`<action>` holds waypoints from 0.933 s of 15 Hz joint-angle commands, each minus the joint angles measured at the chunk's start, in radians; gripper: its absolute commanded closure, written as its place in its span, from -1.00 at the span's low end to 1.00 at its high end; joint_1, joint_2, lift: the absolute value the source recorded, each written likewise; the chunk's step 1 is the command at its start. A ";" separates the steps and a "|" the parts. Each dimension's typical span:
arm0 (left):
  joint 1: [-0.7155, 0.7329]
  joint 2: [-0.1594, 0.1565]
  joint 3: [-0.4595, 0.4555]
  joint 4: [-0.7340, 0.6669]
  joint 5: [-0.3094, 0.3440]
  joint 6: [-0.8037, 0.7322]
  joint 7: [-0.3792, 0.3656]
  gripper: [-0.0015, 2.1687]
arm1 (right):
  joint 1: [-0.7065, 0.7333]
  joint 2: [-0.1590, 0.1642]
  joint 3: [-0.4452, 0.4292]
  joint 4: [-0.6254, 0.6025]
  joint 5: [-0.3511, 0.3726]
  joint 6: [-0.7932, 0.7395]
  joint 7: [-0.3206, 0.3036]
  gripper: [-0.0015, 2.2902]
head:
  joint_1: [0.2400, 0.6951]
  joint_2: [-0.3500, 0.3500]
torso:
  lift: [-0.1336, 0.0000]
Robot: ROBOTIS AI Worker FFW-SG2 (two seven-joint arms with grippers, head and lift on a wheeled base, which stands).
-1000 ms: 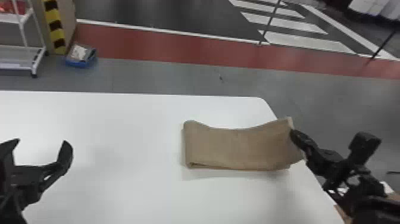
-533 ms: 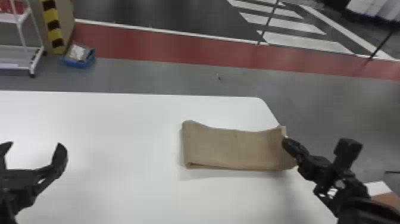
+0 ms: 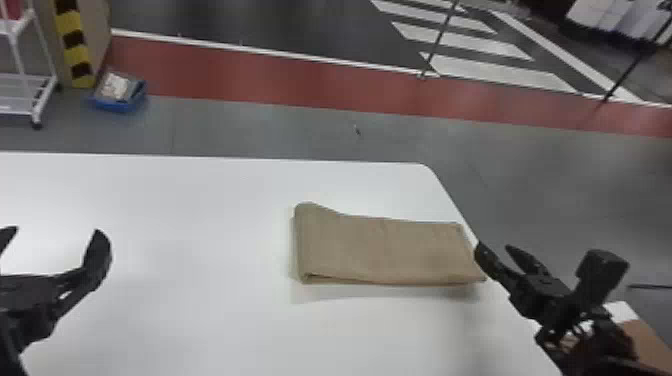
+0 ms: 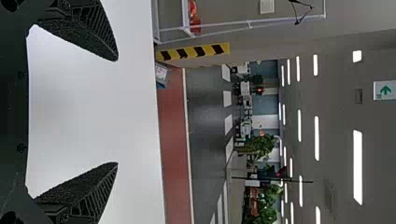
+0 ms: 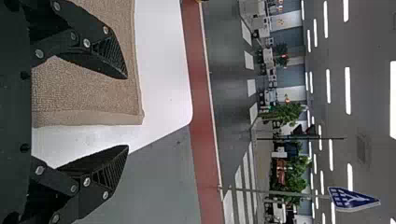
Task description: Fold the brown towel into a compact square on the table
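In the head view the brown towel (image 3: 385,250) lies as a folded, flat rectangle near the table's right edge, its left end slightly raised. My right gripper (image 3: 495,250) is open beside the towel's right end. In the right wrist view, one finger of that gripper (image 5: 127,112) is over the towel (image 5: 88,88), the other past its end. My left gripper (image 3: 52,232) is parked open over the table's left part; in its wrist view the left gripper (image 4: 116,112) has nothing between its fingers.
The white table (image 3: 200,225) reaches to a right edge beneath my right gripper. A brown and white object (image 3: 645,345) stands off that edge. Beyond the table are a white rack (image 3: 30,95) and a blue bin (image 3: 117,97) on the floor.
The towel's right end has come down from my right gripper and now lies flat. The right gripper has shifted left and opened, letting the towel go. My left arm has drifted slightly left.
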State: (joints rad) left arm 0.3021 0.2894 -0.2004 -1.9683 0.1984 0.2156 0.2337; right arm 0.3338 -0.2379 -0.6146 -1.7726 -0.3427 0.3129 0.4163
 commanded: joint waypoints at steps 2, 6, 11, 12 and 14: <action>-0.038 -0.001 -0.082 0.008 0.042 -0.001 -0.005 -0.93 | 0.077 0.054 -0.016 -0.139 -0.016 -0.007 0.012 -0.95 | 1.00 -1.00 | -0.87; -0.060 -0.026 -0.160 0.037 0.064 -0.014 -0.011 -0.93 | 0.149 0.112 0.001 -0.232 -0.021 -0.053 0.013 -0.93 | 1.00 -1.00 | -0.87; -0.136 -0.055 -0.274 0.103 0.141 -0.001 -0.082 -0.80 | 0.232 0.150 0.007 -0.265 -0.094 -0.197 0.045 -0.92 | 1.00 -1.00 | -0.87; -0.158 -0.067 -0.301 0.124 0.156 -0.001 -0.097 -0.80 | 0.249 0.160 -0.005 -0.265 -0.121 -0.228 0.053 -0.92 | 1.00 -1.00 | -0.87; -0.181 -0.088 -0.353 0.158 0.148 -0.001 -0.099 -0.80 | 0.263 0.169 -0.022 -0.261 -0.131 -0.231 0.053 -0.89 | 1.00 -1.00 | -0.87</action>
State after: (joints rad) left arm 0.1394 0.2155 -0.5161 -1.8347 0.3491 0.2142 0.1310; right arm 0.5868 -0.0761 -0.6240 -2.0365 -0.4648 0.0861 0.4697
